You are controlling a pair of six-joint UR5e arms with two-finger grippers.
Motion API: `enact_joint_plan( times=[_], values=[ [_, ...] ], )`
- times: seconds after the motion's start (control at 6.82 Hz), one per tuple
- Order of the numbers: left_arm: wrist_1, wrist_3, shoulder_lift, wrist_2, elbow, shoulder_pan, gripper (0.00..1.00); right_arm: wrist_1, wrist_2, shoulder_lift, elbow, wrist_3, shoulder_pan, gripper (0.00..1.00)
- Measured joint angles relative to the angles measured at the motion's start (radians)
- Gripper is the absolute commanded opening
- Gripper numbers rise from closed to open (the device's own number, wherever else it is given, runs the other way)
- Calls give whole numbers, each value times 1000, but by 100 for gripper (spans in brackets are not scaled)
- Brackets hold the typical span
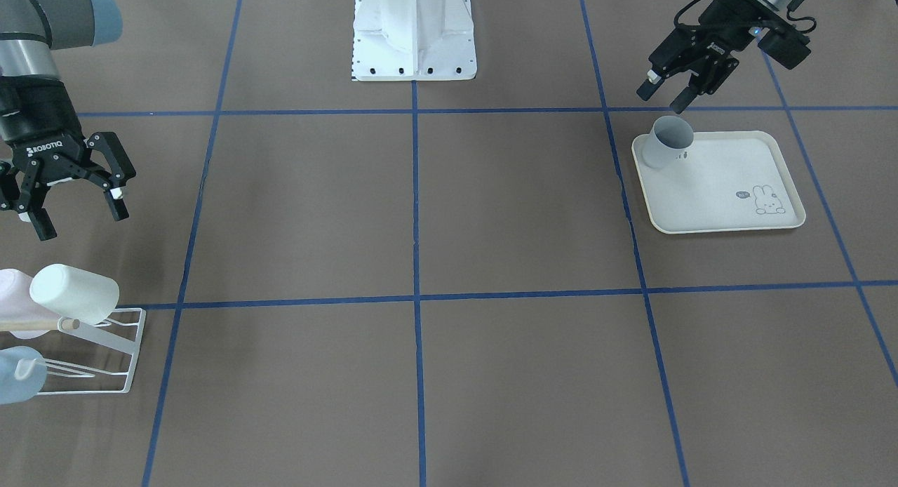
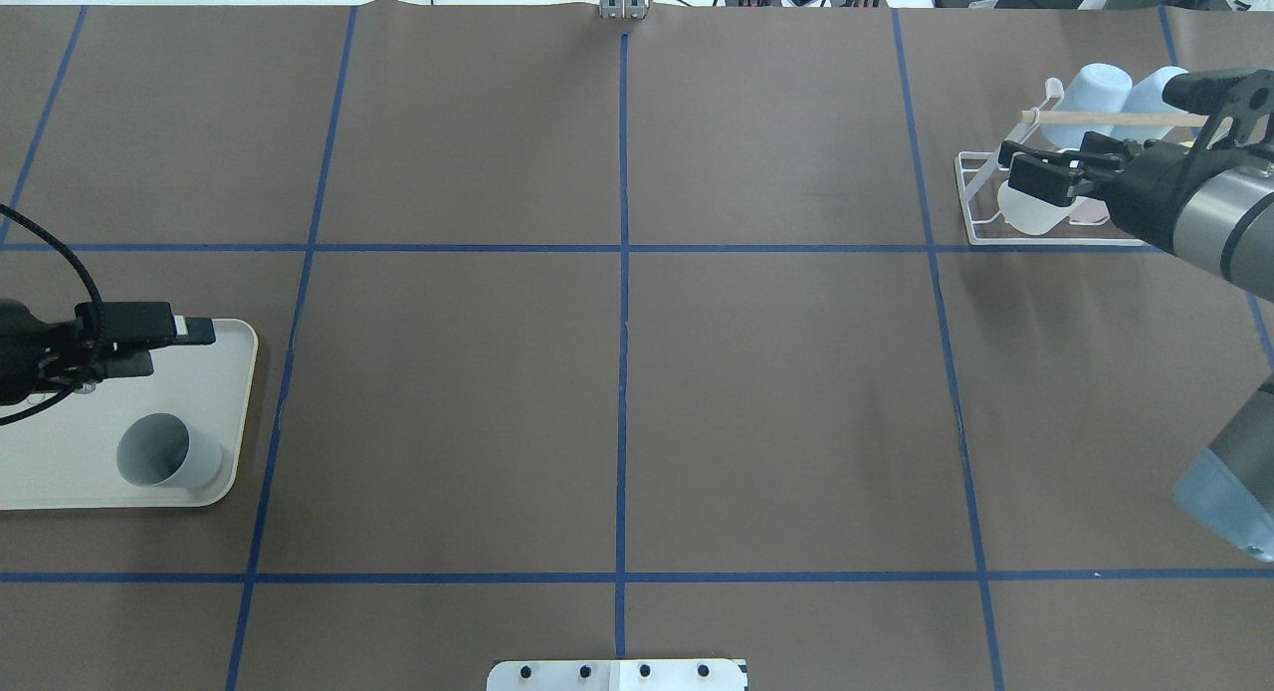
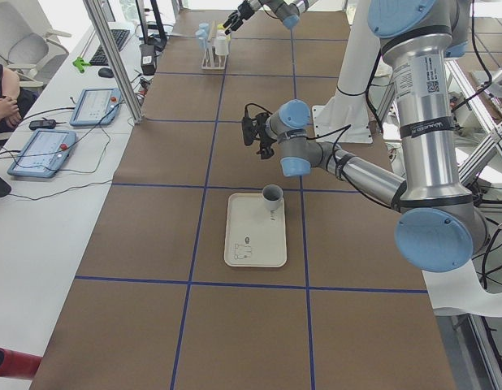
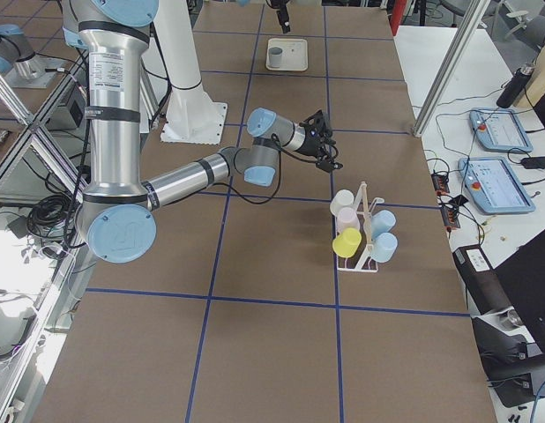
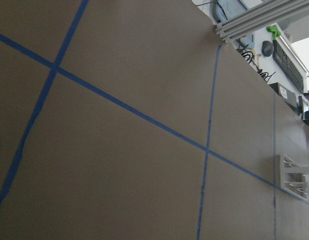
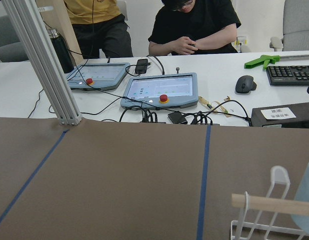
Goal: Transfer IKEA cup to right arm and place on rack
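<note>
The job is at its very start, as I read it: the grey IKEA cup (image 1: 666, 142) stands upright, mouth up, in the upper left corner of the cream rabbit tray (image 1: 715, 185), on the right side of the front-facing view, and nothing is touching it. The left gripper (image 1: 663, 97) hangs in the air above that corner of the tray, clear of the cup. Its two fingers are spread wide and tilted down toward the cup, with nothing between them. At the left edge of the same view the right gripper (image 1: 81, 220) is also spread open and empty, raised above the table a little way up the frame from the white wire rack (image 1: 135, 352). The rack sits in the lower left corner and already carries other cups, among them a white cup (image 1: 74, 292) hanging beside the wooden dowel (image 1: 35, 325). So the step in hand looks like the left arm's approach for the pick-up. The next move calls for that arm to come down so one finger goes inside the cup's rim and one outside, or both around its wall, then close without tipping it. After that comes a lift and a carry toward the middle of the table, where the right arm could take the cup over.
</note>
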Motion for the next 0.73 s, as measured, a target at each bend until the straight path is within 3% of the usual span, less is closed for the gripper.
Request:
enact_joint_plan(
  times=[0.44,0.73],
  values=[
    [87,296,125,-69,3,5,100,-14,172,11,26,57,62,100],
    [197,391,111,-83,24,23,100,-15,196,19,24,81,67,100]
  ],
)
